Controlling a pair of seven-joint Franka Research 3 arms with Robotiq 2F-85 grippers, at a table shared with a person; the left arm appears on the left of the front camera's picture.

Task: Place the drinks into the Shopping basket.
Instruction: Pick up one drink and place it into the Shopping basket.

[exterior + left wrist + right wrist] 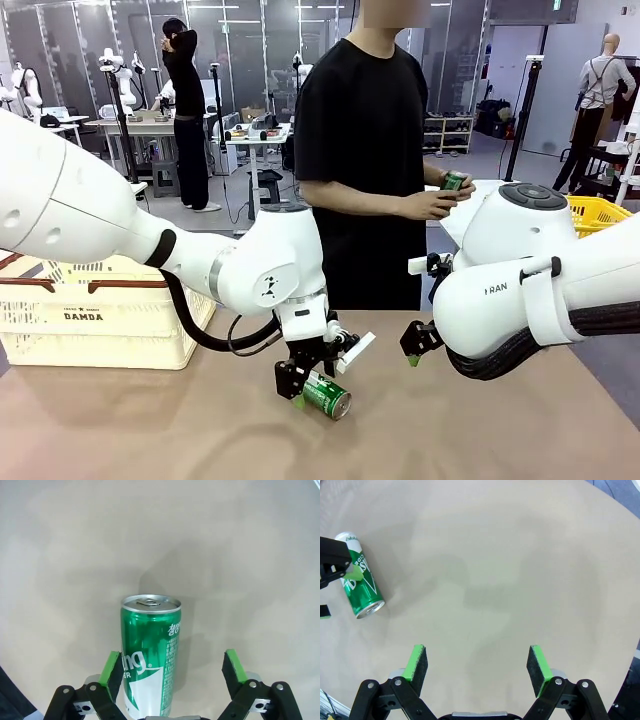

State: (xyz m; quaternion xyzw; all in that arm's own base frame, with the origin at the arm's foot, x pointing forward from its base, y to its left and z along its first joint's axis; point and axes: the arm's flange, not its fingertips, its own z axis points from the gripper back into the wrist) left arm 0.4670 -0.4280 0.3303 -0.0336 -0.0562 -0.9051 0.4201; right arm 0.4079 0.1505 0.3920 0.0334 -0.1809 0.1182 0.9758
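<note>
A green drink can (328, 395) with white lettering lies on its side on the tan table. My left gripper (306, 384) is down over it, open. In the left wrist view the can (150, 650) lies between the green pads, close to the left pad (111, 667) and apart from the other one. My right gripper (476, 662) hangs open over bare table, with the same can (362, 587) off to its left. The person across the table holds a second green can (455, 183) in both hands. The cream Shopping basket (90, 310) stands at the table's left.
A yellow mesh basket (600, 212) sits at the far right behind my right arm (540, 290). The person stands at the far edge, middle. Bare tabletop (480, 430) stretches in front of and to the right of the lying can.
</note>
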